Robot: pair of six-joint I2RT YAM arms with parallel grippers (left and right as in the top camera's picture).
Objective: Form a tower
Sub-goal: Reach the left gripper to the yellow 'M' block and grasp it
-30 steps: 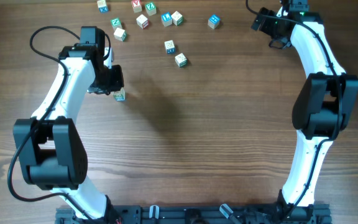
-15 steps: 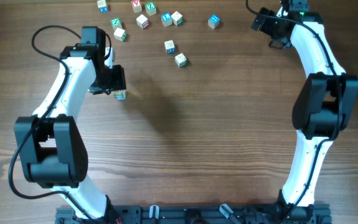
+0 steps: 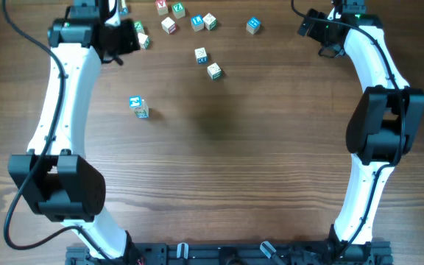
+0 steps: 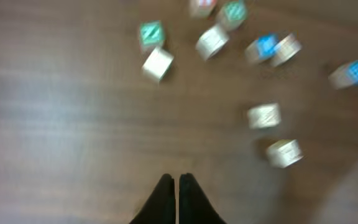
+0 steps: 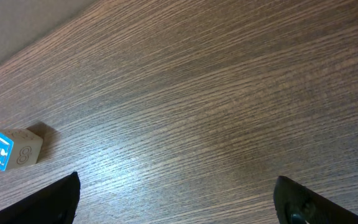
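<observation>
on the near-left of the table: tower waiting, left arm reaching for another cube

nearest the base, the tower [image 3: 138, 107] is standing alone on the table [image 3: 219, 162], left of centre and well apart from both arms, showing a blue face on top. farther out, the left gripper [image 4: 178, 198] is hovering with its fingers pressed together, holding nothing, short of the loose cubes [image 4: 265, 116]. it is needing to spread before dropping. the green-faced cube [image 4: 150, 32] is sitting tight against a pale neighbour, so a lone cube is looking safer. at the far right, the right gripper [image 5: 178, 199] is gaping wide, empty, near a blue-faced cube [image 5: 12, 149].
</observation>
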